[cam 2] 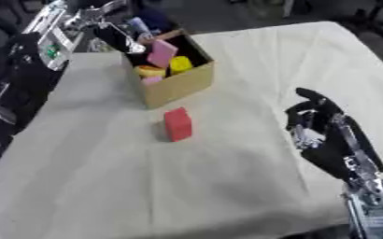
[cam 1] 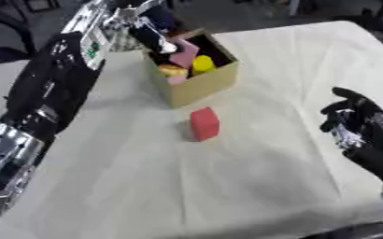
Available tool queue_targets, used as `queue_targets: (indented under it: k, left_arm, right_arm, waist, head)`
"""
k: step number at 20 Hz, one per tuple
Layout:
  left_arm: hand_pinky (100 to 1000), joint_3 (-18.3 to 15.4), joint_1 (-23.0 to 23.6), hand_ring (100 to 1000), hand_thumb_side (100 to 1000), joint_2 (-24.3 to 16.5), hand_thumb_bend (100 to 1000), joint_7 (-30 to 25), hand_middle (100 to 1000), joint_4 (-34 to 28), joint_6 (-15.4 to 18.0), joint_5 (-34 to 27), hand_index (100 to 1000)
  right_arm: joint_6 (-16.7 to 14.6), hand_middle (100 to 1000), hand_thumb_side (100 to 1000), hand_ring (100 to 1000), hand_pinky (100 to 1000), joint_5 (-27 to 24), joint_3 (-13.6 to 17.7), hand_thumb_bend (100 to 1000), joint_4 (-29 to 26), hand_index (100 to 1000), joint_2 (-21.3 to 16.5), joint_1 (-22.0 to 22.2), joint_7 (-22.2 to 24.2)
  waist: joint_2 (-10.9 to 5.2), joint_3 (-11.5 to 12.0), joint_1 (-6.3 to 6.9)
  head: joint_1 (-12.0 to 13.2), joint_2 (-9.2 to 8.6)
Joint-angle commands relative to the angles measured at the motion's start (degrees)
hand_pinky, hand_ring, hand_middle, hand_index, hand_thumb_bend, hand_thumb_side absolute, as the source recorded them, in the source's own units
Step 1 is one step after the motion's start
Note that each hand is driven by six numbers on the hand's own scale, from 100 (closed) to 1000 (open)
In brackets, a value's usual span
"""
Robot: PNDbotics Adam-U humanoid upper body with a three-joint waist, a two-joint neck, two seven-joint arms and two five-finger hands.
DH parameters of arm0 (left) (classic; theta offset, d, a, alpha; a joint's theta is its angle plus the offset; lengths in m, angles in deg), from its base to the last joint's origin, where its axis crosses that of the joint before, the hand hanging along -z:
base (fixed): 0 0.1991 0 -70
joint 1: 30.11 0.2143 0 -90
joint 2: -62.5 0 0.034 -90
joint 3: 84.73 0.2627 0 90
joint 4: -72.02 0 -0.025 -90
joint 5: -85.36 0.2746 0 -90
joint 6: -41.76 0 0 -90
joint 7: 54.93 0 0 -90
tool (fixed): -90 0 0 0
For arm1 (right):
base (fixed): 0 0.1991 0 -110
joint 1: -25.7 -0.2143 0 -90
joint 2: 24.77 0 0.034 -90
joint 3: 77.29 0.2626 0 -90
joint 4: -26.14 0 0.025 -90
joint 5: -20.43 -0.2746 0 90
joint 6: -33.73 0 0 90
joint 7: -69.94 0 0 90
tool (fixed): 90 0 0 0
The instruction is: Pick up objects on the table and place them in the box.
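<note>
An open cardboard box (cam 1: pixel 196 83) stands at the back of the table and holds yellow pieces (cam 1: pixel 201 63) and pink ones. A pink block (cam 2: pixel 162 52) leans tilted inside it, its top edge above the rim. My left hand (cam 1: pixel 152 33) hangs over the box's back left corner, right next to that pink block; whether it holds the block is unclear. In front of the box a red block (cam 1: pixel 204 123) stands upright on the cloth. My right hand (cam 2: pixel 325 135) hovers at the right side, open with relaxed fingers, empty, well away from the red block.
The table (cam 1: pixel 227 186) is covered with a pale cloth. My left arm (cam 1: pixel 44 98) stretches along its left side up to the box. The table's far edge runs just behind the box, with dark floor beyond.
</note>
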Motion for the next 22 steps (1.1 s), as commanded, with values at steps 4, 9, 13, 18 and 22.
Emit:
queue_targets:
  k: [4, 9, 13, 18, 22]
  left_arm:
    - [822, 4.4, -0.5, 785, 151, -0.4, 640, -14.7, 839, -2.3, 4.2, -1.1, 923]
    - [828, 6.2, 0.1, 805, 100, 3.1, 616, -16.8, 855, -0.6, 7.0, 0.8, 915]
    - [828, 7.7, 0.7, 807, 100, 5.0, 606, -17.6, 854, 1.2, 9.8, 1.1, 911]
    - [820, 9.0, 1.7, 793, 100, 5.7, 573, -18.9, 841, 2.2, 12.0, 1.1, 898]
    - [817, 9.2, 2.4, 789, 100, 6.5, 547, -18.0, 835, 2.2, 12.9, 1.2, 890]
  right_arm:
    - [-0.1, 609, 433, 528, 556, 0.3, 0.3, 100, -0.9, 896, -0.5, -0.8, -0.4]
    - [-0.2, 608, 433, 528, 556, 0.3, 0.1, 100, -1.0, 897, -0.2, -1.0, -0.1]
    - [-0.2, 608, 433, 528, 557, 0.2, 0.1, 100, -1.0, 897, -0.1, -0.9, 0.0]
    - [-0.2, 607, 433, 528, 556, 0.2, 0.1, 100, -1.0, 897, -0.1, -0.9, 0.1]
    - [-0.2, 607, 434, 527, 557, 0.1, 0.0, 100, -1.0, 897, 0.0, -1.0, 0.2]
  waist:
    - [-0.80, -0.3, -0.52]
    - [-0.73, -0.8, -0.64]
    - [-0.71, -1.1, -0.65]
    - [-0.70, -1.1, -0.42]
    - [-0.57, -1.2, -0.52]
  head:
    - [-0.2, -0.16]
    - [0.1, -0.16]
    - [0.4, -0.16]
    - [0.3, -0.16]
    - [0.2, -0.16]
